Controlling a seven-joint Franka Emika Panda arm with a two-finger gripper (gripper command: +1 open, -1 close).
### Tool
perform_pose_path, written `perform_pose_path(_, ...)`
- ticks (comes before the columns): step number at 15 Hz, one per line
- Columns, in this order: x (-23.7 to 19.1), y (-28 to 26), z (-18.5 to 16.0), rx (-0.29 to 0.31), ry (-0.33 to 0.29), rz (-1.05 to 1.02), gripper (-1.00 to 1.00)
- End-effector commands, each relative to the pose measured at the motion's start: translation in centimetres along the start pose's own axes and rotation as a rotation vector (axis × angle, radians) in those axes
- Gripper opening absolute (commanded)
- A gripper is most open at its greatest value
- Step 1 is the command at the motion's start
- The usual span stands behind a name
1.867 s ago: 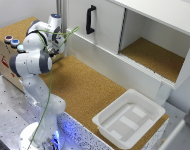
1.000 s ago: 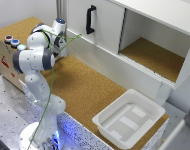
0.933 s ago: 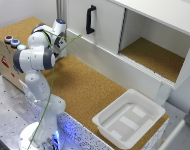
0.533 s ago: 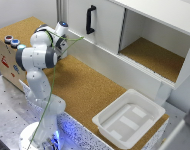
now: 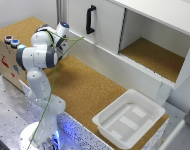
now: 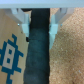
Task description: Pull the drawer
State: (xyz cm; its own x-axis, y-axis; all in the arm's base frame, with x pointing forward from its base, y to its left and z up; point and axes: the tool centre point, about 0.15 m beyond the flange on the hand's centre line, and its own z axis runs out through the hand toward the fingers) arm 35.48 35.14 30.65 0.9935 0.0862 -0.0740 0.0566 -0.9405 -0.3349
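The drawer seems to be the wooden box (image 5: 7, 59) at the end of the cork-topped table (image 5: 90, 90) on the exterior view's left, though the blur shows no clear drawer front or handle. Its side face carries small blue and red prints, and three round buttons (image 5: 11, 41) sit on its top. In the wrist view a wooden panel with a blue figure (image 6: 10, 52) lies along a dark strip (image 6: 37, 55), with cork on the strip's other side. The panel's edge and the strip run lengthwise between the fingers.

The gripper (image 6: 37, 24) is spread, with one pale finger (image 6: 21, 20) over the panel's edge and the other over the cork's edge. Nothing is between them but the dark strip.

A thin green cable (image 5: 51, 80) hangs along the arm (image 5: 39, 52). Along the table's far edge stands a white cabinet (image 5: 102, 22) with an upright black handle (image 5: 89, 19). Beside it is an open compartment (image 5: 155, 55) with a cork floor. A white plastic tray (image 5: 126, 120) rests at the table's near corner on the exterior view's right, well apart from the arm.
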Motion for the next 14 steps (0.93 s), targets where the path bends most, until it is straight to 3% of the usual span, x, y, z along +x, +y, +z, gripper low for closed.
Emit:
perform_pose_path(1,-1.9,2.9,1.8,0.104,0.047,0.022,-1.00)
perform_pose_path(8,-2.9,5.6,2.3,0.133,0.063,0.073,-1.00)
perform_pose_path(14,-3.4,9.2,2.2,0.113,0.072,0.115,-1.00)
